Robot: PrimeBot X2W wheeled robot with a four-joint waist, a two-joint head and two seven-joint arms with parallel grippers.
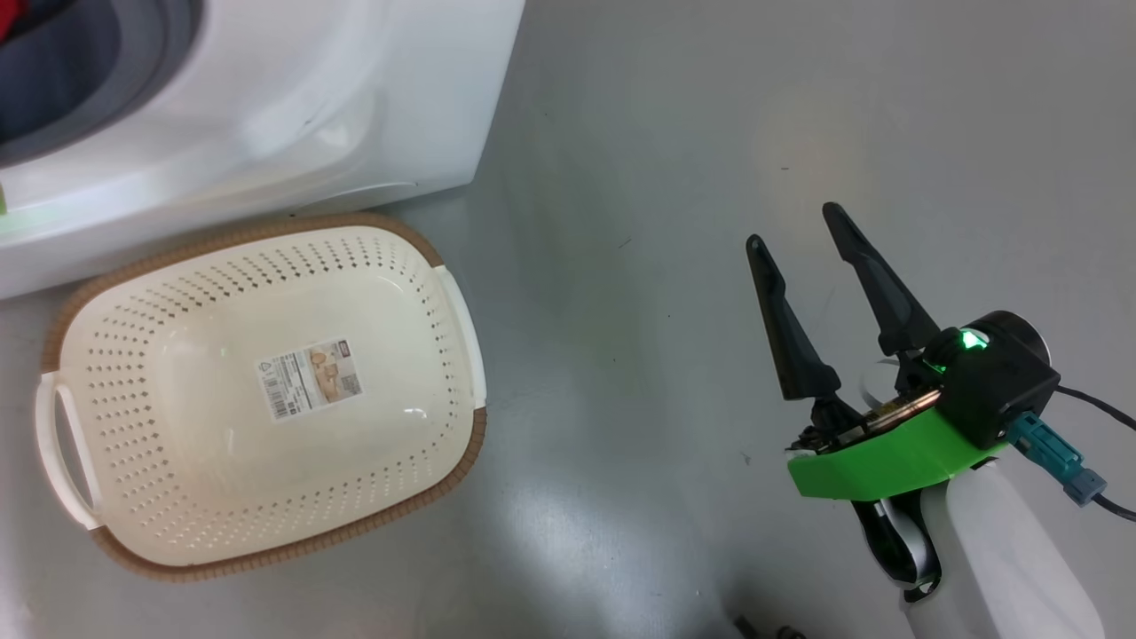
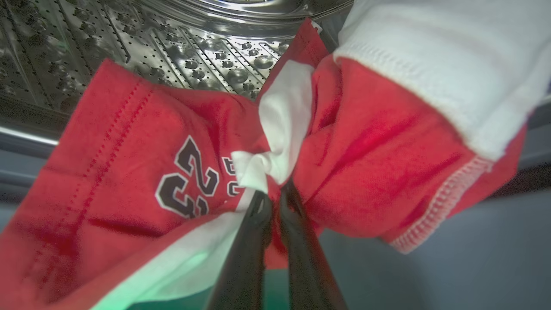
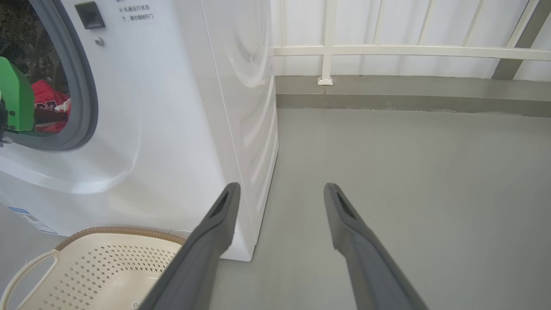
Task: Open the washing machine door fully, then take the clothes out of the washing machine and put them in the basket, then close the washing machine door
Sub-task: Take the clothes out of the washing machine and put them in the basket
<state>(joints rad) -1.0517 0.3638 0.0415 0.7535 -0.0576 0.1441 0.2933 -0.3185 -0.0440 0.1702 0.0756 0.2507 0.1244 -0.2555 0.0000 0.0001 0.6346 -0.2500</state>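
Inside the steel drum (image 2: 193, 56), my left gripper (image 2: 273, 196) is shut on the clothes (image 2: 129, 142), a red jersey with white panels and dark numbers. It pinches a bunched white fold of the fabric. The right wrist view looks in through the grey seal of the washing machine (image 3: 181, 107) at the clothes (image 3: 45, 101), with my left arm's green wrist mount (image 3: 15, 99) at the opening. The basket (image 1: 266, 232) lies on the floor in front of the washing machine (image 1: 355, 106), with nothing in it. My right gripper (image 1: 794, 228) hangs open over the floor to the right. The washing machine door is out of view.
Bare grey floor (image 1: 666, 177) stretches between the basket and my right gripper (image 3: 282, 189). A white railing and wall (image 3: 387, 51) close off the far side. The basket (image 3: 107, 258) sits right against the machine's front corner.
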